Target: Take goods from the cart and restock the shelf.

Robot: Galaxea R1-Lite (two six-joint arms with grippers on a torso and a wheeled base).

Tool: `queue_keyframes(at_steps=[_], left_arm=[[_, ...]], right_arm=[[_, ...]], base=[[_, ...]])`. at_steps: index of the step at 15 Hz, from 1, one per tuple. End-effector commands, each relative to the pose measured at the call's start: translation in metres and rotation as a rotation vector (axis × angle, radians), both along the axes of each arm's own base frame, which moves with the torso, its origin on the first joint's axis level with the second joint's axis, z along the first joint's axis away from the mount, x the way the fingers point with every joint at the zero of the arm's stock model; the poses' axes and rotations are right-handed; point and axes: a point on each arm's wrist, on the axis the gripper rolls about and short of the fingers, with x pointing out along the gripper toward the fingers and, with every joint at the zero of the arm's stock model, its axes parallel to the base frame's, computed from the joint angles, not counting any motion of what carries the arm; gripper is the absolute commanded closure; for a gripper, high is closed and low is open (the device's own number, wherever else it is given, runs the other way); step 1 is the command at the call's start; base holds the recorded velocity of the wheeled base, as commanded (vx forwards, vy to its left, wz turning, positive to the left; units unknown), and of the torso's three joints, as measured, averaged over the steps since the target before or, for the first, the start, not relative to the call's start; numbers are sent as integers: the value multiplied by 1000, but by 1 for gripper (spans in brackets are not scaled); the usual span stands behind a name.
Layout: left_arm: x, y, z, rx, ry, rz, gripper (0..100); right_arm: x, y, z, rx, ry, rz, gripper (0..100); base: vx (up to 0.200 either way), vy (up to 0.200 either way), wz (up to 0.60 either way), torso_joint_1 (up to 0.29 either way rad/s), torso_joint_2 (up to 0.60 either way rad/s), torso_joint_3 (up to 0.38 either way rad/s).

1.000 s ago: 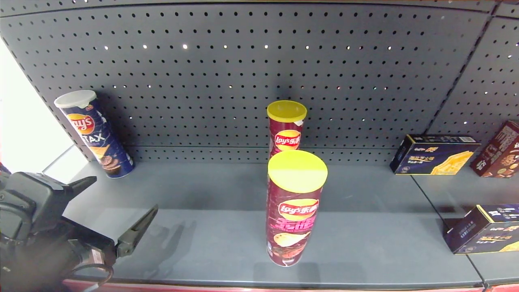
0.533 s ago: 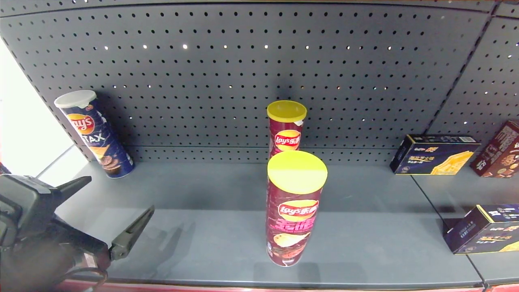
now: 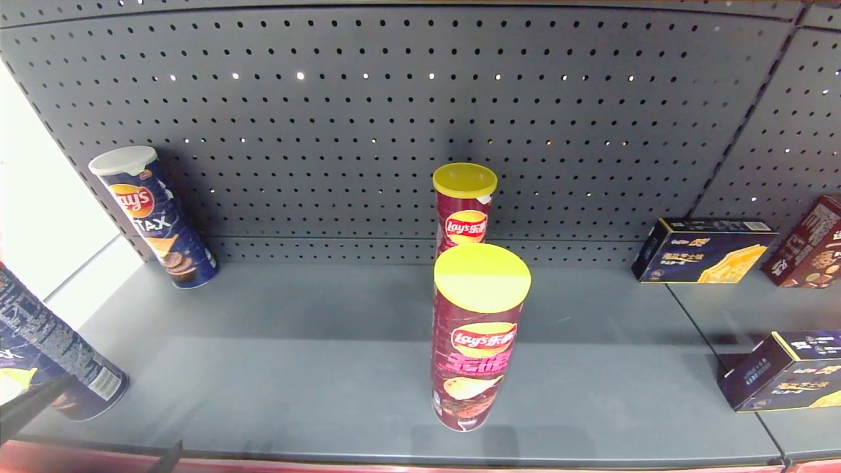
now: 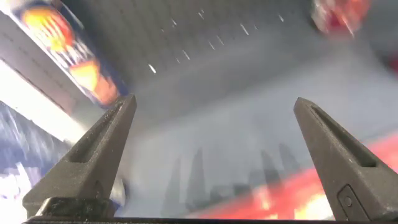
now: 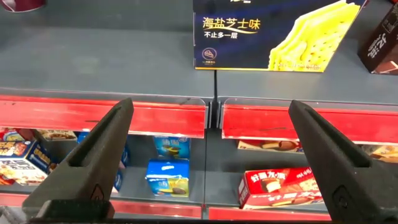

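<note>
We see a matt grey painted-metal shelf (image 3: 315,368) and a perforated metal back panel (image 3: 394,118) behind the front maroon can (image 3: 474,355), whose printed wrap looks glossy under a smooth yellow plastic lid (image 3: 481,277). Right of that can, the cardboard boxes (image 3: 706,253) shine slightly.

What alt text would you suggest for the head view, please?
On a grey shelf, a front maroon can stands before a rear maroon can, both yellow-lidded. A back-left blue can and a front-left blue can sit at the left; snack boxes lie right.
</note>
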Motion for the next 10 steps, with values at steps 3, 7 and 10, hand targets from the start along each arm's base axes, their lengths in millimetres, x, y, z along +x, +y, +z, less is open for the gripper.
queue_keyframes(at_steps=[3,7,10], left_arm=[[-53,28,-31,-58,-133,327,0],[-62,28,-57,-59,4,398,0],[-62,28,-58,-95,24,405,0]], right_arm=[[0,0,0,0,2,1,0],[0,0,0,1,2,1,0],[0,0,0,0,2,1,0]], base=[[0,0,0,0,0,0],[0,0,0,0,0,0],[0,0,0,0,0,0]])
